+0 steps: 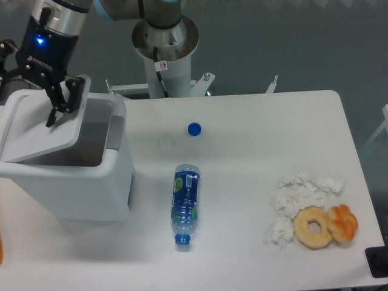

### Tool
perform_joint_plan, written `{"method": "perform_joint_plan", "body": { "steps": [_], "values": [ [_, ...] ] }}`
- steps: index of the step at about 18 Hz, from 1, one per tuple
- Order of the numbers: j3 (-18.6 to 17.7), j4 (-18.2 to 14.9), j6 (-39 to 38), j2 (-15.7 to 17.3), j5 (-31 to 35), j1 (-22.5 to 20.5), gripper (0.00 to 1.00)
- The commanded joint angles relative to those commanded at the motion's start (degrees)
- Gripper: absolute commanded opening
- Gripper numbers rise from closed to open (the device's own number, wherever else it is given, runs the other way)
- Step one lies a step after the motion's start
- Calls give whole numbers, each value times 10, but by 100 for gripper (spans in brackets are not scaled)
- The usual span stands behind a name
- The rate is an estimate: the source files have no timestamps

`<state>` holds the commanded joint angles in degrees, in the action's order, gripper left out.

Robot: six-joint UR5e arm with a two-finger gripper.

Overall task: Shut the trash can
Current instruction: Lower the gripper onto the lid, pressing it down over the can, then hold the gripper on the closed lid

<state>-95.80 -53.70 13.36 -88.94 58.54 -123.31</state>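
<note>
Tool (59, 103) sits at top left of view, black fingers (51, 109) pointing down onto the lid (42, 126) of the trash can (66, 182); fingers are fully open w/ the lid's far edge at or between them, not clamping it; blue light glows on the wrist above.

Trash can is directly under and in front of the tool, on the left end of the table (254, 182); lid is partway down, tilted, its raised edge by the tool, lower edge toward the can's left rim; opening still shows dark to the right of the lid; grey latch (115, 130) on the can's right wall, just right of the tool and below it.

Right of the tool, apart from the can: small blue cap (194, 128); further toward the camera from that, a plastic bottle (185, 205) w/ blue label lying on its side, neck pointing to the near edge.

Far right of the tool, near the table's near-right corner: crumpled white tissues (297, 197), a ring doughnut (313, 227) touching them, and an orange pastry (344, 222) right beside the doughnut.

Arm's base column (165, 45) stands behind the table, right of the tool.
</note>
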Motion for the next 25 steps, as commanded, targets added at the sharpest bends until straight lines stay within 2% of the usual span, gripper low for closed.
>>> {"method": "perform_joint_plan", "body": {
  "steps": [5, 25],
  "values": [
    [-10, -1, 37, -4, 0, -5, 100],
    [-35, -4, 62, -10, 2, -29, 100]
  ]
}}
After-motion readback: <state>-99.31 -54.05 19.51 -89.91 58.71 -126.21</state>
